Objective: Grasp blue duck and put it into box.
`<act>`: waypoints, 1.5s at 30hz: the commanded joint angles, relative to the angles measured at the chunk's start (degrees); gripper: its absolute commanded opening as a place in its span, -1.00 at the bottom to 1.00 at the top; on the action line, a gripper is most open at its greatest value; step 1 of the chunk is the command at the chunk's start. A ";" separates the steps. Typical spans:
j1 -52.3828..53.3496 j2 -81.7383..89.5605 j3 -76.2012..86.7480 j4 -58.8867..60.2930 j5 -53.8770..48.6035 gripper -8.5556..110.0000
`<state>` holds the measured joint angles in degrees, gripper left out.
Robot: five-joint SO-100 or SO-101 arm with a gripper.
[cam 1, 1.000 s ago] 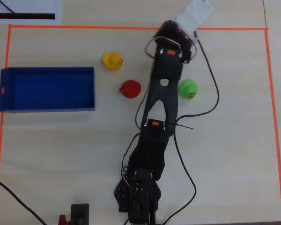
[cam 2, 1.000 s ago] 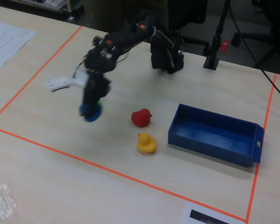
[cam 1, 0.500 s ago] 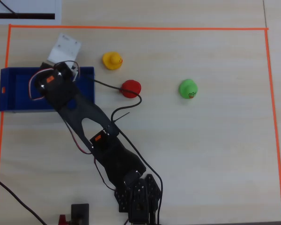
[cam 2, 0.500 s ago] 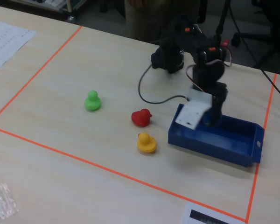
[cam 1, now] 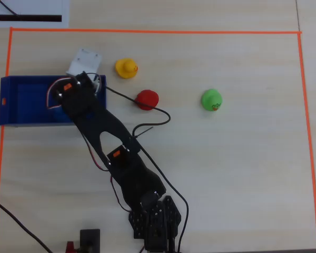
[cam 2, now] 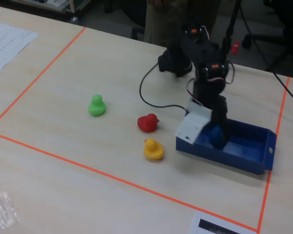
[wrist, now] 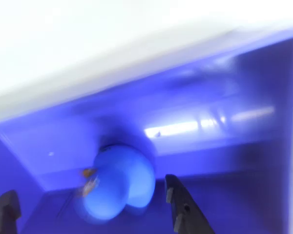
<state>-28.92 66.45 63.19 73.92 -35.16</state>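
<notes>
blue duck [wrist: 118, 183]: small, shiny, round, inside the box, between my fingers | box [cam 2: 249, 156]: big blue open tray, flat on the surface

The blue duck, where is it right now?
The blue duck is inside the box, between the fingertips of the hand in the wrist view. In the fixed view it sits at the box's left end, nearest the yellow duck.

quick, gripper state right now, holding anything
Gripper: open inside the box, fingers either side of the blue duck; contact cannot be told.
</notes>
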 commanded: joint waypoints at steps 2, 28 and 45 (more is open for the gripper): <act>7.12 27.07 20.30 -6.68 -3.25 -0.81; 36.65 123.13 114.96 -8.35 -37.97 -0.85; 37.09 123.13 115.05 1.23 -39.99 -0.81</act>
<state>7.91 190.37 178.42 74.18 -75.41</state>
